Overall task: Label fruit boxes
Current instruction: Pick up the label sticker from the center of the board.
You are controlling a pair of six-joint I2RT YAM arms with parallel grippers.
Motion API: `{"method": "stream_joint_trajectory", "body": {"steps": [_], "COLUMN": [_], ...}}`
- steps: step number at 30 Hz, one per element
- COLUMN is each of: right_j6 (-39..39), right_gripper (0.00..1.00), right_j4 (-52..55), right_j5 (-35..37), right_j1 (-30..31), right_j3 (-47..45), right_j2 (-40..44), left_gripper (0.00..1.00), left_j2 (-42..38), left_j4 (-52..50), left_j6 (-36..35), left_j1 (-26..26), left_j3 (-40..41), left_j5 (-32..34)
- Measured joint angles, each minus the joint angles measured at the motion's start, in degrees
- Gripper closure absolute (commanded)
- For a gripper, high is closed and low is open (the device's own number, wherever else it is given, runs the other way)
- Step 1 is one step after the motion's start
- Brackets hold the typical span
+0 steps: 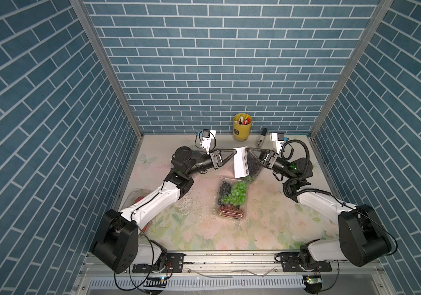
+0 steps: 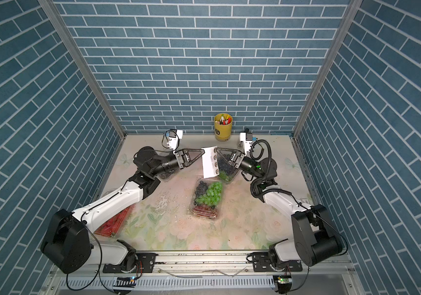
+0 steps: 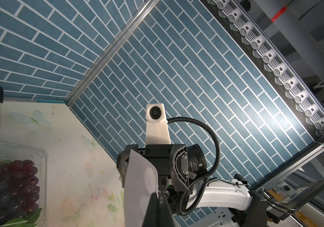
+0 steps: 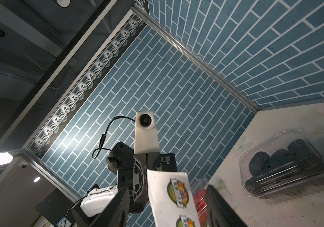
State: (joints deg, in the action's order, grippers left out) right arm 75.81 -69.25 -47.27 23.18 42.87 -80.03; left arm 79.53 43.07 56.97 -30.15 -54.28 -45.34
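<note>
Peeling is in hand: left gripper (image 1: 235,152) clamps the sticker sheet (image 1: 240,164) above the far centre, right gripper (image 1: 249,151) stands open at its printed edge and must next pinch one label (image 4: 177,193).

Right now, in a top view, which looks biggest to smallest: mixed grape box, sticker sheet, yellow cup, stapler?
1. mixed grape box
2. sticker sheet and yellow cup: alike; sheet hangs nearer the camera
3. stapler

Blue brick-patterned walls (image 1: 229,63) enclose three sides, joined by aluminium corner posts (image 1: 107,69). The bench (image 1: 229,237) wears a pale floral cover. A bright lamp strip (image 3: 279,68) runs overhead.
</note>
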Motion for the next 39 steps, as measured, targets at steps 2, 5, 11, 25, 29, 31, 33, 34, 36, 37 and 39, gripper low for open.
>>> {"method": "stream_joint_trajectory", "body": {"steps": [2, 5, 11, 25, 29, 31, 33, 34, 36, 37, 39], "right_j6": [0.0, 0.1, 1.3, 0.7, 0.6, 0.6, 0.4, 0.4, 0.4, 0.4, 0.4], "right_gripper": [0.37, 0.39, 0.5, 0.79, 0.95, 1.0, 1.0, 1.0, 1.0, 1.0, 1.0], "right_j4": [0.0, -0.5, -2.0, -1.9, -1.6, -1.4, -1.3, -1.3, -1.2, -1.2, -0.9], "right_j5": [-0.3, -0.6, -1.0, -1.0, -1.0, -1.0, -1.0, -1.0, -1.0, -1.0, -0.9], "right_j1": [0.0, 0.0, 0.0, -0.1, -0.1, -0.1, -0.1, -0.2, -0.2, -0.2, -0.2], "right_j3": [0.4, 0.8, 0.9, 0.9, 0.9, 0.9, 0.9, 0.9, 0.7, 0.7, 0.4], "right_j2": [-0.4, -1.5, -3.1, -1.0, -1.0, -1.0, -1.0, -1.0, -0.9, -0.9, -0.6], "left_gripper": [1.0, 1.0, 1.0, 1.0, 1.0, 1.0, 1.0, 1.0, 0.93, 0.82, 0.6], "left_j2": [1.0, 3.1, 3.7, 2.0, 2.0, 2.0, 2.0, 2.0, 2.0, 1.9, 1.8], "left_j4": [1.9, 4.4, 4.9, 1.4, 1.3, 1.1, 0.9, 0.9, 0.9, 0.8, 0.8], "left_j6": [1.2, 3.2, 4.0, 1.5, 1.3, 1.3, 1.2, 1.2, 1.2, 1.2, 1.0], "left_j1": [0.0, 0.0, 0.0, 1.0, 1.0, 1.0, 1.1, 1.1, 1.1, 1.1, 1.1], "left_j3": [0.0, 0.1, 0.7, 0.8, 0.9, 1.0, 1.0, 1.0, 1.0, 1.0, 1.0], "left_j5": [-0.4, -0.8, -0.8, -0.3, -0.3, -0.3, -0.3, -0.3, -0.4, -0.3, 0.0]}}
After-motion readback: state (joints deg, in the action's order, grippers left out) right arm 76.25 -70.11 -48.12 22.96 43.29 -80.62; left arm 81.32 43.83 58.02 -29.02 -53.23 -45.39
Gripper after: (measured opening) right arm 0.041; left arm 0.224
